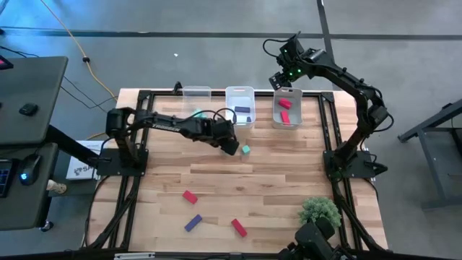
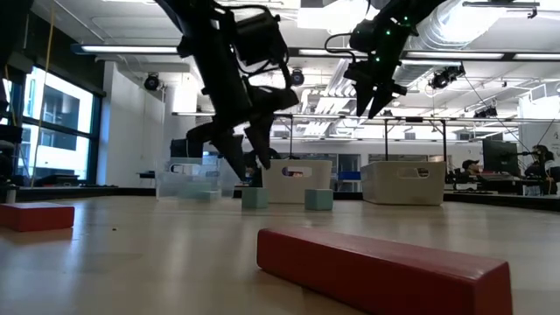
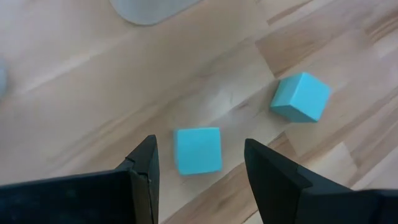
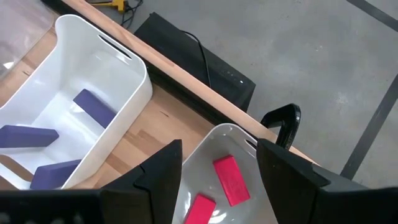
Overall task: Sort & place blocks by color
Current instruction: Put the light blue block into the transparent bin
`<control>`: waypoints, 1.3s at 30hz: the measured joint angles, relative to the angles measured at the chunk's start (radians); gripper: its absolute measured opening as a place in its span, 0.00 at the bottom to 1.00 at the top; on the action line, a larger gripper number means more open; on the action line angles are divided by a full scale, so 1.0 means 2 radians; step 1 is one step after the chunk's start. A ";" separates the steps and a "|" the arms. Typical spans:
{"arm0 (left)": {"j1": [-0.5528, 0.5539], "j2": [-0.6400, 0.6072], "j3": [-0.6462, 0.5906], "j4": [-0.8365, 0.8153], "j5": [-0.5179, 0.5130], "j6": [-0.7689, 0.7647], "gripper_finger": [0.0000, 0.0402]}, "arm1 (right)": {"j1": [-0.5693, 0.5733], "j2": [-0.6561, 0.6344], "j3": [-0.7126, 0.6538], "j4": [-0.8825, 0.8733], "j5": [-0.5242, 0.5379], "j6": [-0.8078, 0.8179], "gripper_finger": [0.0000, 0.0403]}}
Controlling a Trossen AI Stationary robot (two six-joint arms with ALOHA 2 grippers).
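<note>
Two teal cubes lie on the wooden table. One (image 3: 198,158) sits flat between and below the open fingers of my left gripper (image 3: 199,142), apart from them. The other (image 3: 300,96) (image 1: 246,149) lies just beside it toward the right. In the high view my left gripper (image 1: 232,146) hides the first cube. My right gripper (image 4: 219,146) (image 1: 283,78) hangs open and empty above the right bin (image 1: 295,92), which holds two red blocks (image 4: 227,179). Two red blocks (image 1: 190,196) (image 1: 239,227) and a purple one (image 1: 193,222) lie near the front edge.
Three bins stand along the far edge: a clear one (image 1: 196,91) at the left, the middle one (image 1: 240,91) with purple blocks (image 4: 93,107), and the right one. A spiky green plant ball (image 1: 320,211) sits at the front right. Bare wood lies mid-table.
</note>
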 joint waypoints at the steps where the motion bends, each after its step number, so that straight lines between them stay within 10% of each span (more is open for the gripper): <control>1: 0.000 0.003 0.000 0.000 0.000 0.000 0.38 | 0.000 0.000 0.000 0.000 0.000 0.000 0.49; 29: -0.004 0.062 0.000 0.020 0.005 0.024 0.38 | 0.000 0.000 0.000 0.001 0.000 0.006 0.49; 39: -0.009 0.063 0.000 0.024 -0.021 0.067 0.18 | 0.000 0.000 0.000 -0.001 0.000 0.012 0.49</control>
